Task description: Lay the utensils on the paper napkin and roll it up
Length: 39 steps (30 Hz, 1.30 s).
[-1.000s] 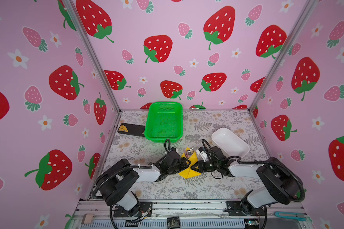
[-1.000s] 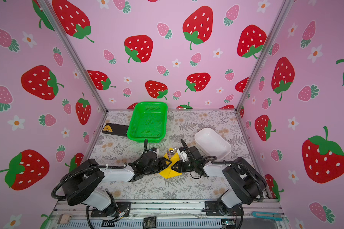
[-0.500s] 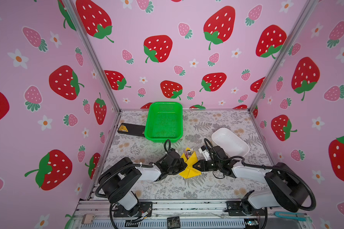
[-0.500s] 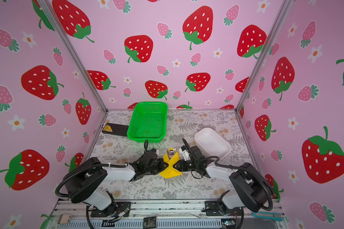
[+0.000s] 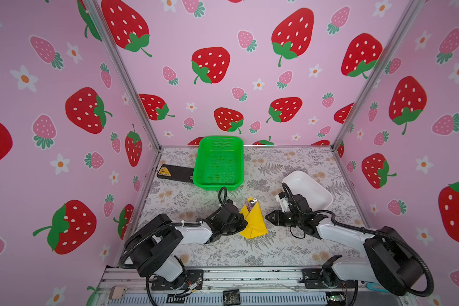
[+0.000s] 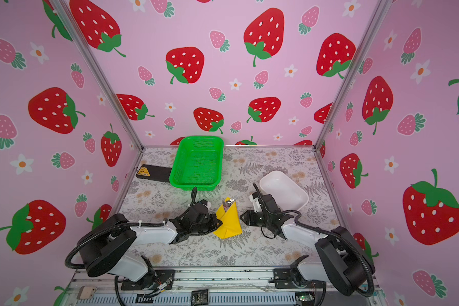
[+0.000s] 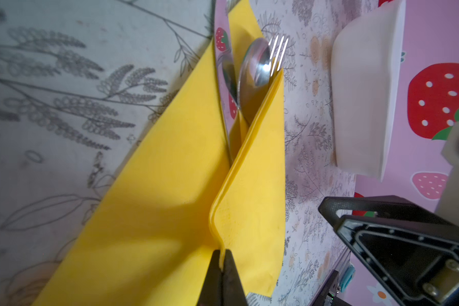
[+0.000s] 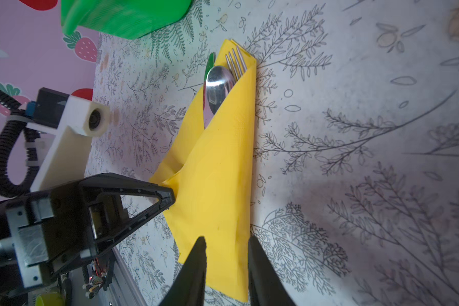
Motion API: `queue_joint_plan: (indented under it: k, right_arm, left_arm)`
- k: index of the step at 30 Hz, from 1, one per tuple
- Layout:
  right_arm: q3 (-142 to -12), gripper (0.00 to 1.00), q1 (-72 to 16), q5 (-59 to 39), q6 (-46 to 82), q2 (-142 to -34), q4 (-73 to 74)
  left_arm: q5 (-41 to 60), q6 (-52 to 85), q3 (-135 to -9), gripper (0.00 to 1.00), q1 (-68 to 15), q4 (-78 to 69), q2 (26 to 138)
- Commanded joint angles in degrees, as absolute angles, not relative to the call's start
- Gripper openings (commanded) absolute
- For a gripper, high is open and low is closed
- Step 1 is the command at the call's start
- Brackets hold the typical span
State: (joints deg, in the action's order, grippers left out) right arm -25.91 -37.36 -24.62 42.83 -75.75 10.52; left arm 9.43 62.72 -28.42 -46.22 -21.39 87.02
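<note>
Rail (image 5: 249,275) runs along the near edge, and past it lies the fern-printed table (image 5: 223,251). Mid-table the paper napkin (image 5: 253,224) lies folded into a pointed pocket, with the utensils (image 5: 251,203) poking out of its far end. The left gripper (image 5: 243,224) is clenched on the napkin's left edge, and its black body covers that side of the sheet in both top views. The right gripper (image 5: 267,216) hovers just beside the napkin's right edge, apart from it, jaws parted with nothing between them. Beyond the right gripper sits the white dish (image 5: 312,189), its near rim partly hidden by the gripper's body and cable. Farther back stands the green basket (image 5: 215,186), with a black box (image 5: 174,173) just beside its left side.

The left wrist view shows what the top views cannot. The fingertips (image 7: 235,280) pinch a raised fold of yellow paper. A spoon (image 7: 257,63) and fork (image 7: 278,50) rest inside the pocket beside a third mirror-bright piece whose kind I cannot tell. The right wrist view shows the fork tines lying on the napkin's far corner and the left gripper meeting the sheet's edge.
</note>
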Motion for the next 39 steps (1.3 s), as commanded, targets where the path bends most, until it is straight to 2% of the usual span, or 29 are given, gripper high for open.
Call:
queue_joint_plan:
  k: [1, 9, 16, 32, 39]
  right_arm:
    - [-25.9, 0.28, -37.3, -26.6, 42.9, -77.2, 10.0]
    - [-26.2, 0.28, -37.4, -29.7, 41.9, -78.6, 10.5]
    - [-26.3, 0.33, -37.4, -33.1, 39.9, -79.8, 9.3]
    - [-26.9, 0.37, -38.8, -36.1, 39.3, -81.4, 9.2]
    - [-27.3, 0.37, -41.3, -34.1, 36.6, -82.4, 5.1]
  left_arm:
    - [6.8, 61.5, -28.0, 0.0, -46.7, -19.0, 85.6]
    - [6.1, 60.9, -28.1, 0.0, -47.1, -17.8, 86.5]
    - [5.1, 60.5, -27.9, 0.0, -47.3, -16.4, 86.4]
    - [4.0, 59.5, -28.5, 0.0, -47.7, -13.8, 87.7]
    - [3.7, 59.5, -28.0, 0.0, -47.7, -13.8, 87.2]
